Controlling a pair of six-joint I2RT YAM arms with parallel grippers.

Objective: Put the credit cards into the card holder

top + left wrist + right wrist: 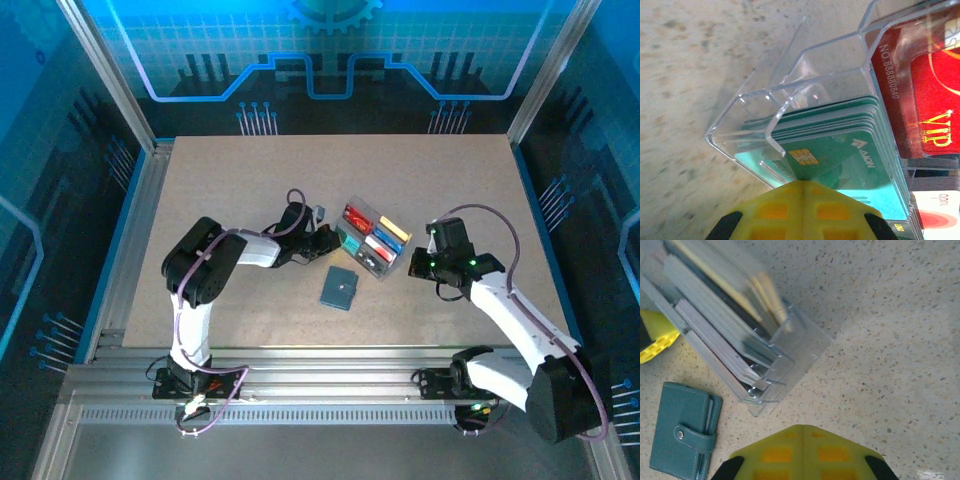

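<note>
**Left gripper closed at the teal cards, card holder lying shut**

Left gripper [328, 241] reaches in from the left to the near left end of the clear tray [398, 262]. In the left wrist view its yellow fingers [801, 205] are pressed together with nothing seen between them. Their tip sits right at the edge of the teal cards [840, 155], and I cannot tell whether it touches them.

The credit cards [372, 235] all stand in the tray's compartments, sorted by colour. The teal stack fills the end slot, with a red card [935, 115] marked VIP in the slot next to it.

The right gripper [418, 264] hovers over bare table [250, 170] just off the tray's right end. Its fingers [802, 442] are also clamped shut on nothing (the seam between them shows no gap).

The card holder [340, 288] lies flat on the table on the arms' side of the tray, between the two grippers. It is close to the tray's near corner [762, 400] but apart from it. The right wrist view shows the card holder [682, 437] folded shut, with its strap snapped across.
</note>
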